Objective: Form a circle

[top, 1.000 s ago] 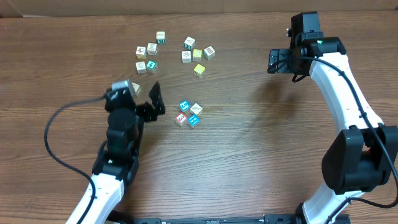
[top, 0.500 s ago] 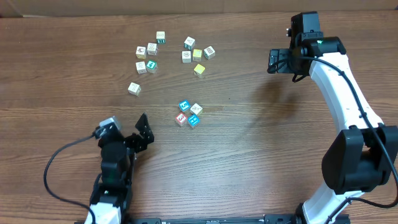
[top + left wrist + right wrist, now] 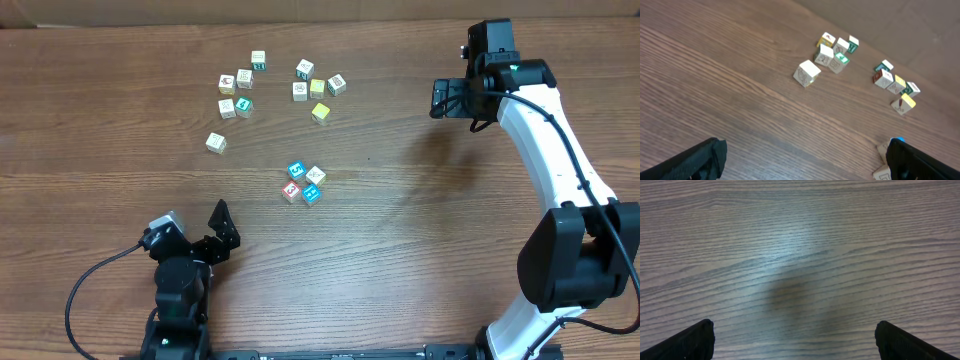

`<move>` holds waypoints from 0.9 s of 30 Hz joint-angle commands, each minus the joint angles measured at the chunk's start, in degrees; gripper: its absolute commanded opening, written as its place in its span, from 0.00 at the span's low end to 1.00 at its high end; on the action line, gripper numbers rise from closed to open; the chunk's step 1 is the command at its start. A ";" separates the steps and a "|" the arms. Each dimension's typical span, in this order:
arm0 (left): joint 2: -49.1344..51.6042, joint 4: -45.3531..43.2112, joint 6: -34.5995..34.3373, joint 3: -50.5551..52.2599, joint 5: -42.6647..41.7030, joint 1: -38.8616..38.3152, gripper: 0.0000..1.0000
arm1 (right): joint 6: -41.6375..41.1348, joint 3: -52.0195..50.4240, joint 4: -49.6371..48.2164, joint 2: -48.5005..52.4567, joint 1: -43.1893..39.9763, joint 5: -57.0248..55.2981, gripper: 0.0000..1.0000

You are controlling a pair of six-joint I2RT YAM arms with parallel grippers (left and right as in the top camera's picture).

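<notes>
Left pincer (image 3: 190,226) has backed way off since a second ago. It was up about level with the circle (image 3: 303,183), off to its left; now it sits well nearer than the circle and still to its left, down by the near edge of the table (image 3: 400,260). Jaws are spread wide with nothing in them. Nothing else budged: the cubes and the right arm are right where they were.

The circle is a tight little ring of four, roughly mid-table: a blue cube (image 3: 296,170) on its far-left, a cream cube (image 3: 316,174) far-right, a red cube (image 3: 291,190) near-left, and a second blue cube (image 3: 311,194) near-right.

Beyond the circle and to its left, a lone cream cube (image 3: 215,142) sits on its own. Farther still are two loose bunches. The left bunch (image 3: 238,90), far-left of the circle, has a teal-green cube (image 3: 244,105) in it. The other bunch (image 3: 318,85), straight beyond the circle, has a couple of yellow cubes (image 3: 320,111).

Right pincer (image 3: 447,98) hangs well to the right of the circle, about as far back as those bunches. It's wide open too and empty, with just wood grain between its fingers in the wrist view.
</notes>
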State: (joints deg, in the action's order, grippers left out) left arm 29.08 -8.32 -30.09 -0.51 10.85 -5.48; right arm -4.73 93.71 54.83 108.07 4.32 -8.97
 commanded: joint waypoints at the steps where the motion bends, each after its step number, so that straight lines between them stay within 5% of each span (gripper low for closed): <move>1: -5.68 3.85 -0.22 0.24 2.47 0.44 1.00 | -0.11 0.48 -0.31 -0.79 0.07 0.02 1.00; 10: -20.65 11.52 4.83 0.24 2.54 0.42 1.00 | -0.11 0.48 -0.31 -0.79 0.07 0.02 1.00; 16: -28.55 12.20 15.54 0.24 -3.58 1.18 1.00 | -0.11 0.48 -0.31 -0.79 0.07 0.02 1.00; 27: -28.92 12.85 22.58 0.24 -10.86 1.31 0.99 | -0.11 0.48 -0.31 -0.79 0.07 0.02 1.00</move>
State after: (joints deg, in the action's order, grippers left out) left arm 0.91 4.45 -10.66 -0.49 2.20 -4.45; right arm -4.69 93.71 54.87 108.07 4.32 -8.97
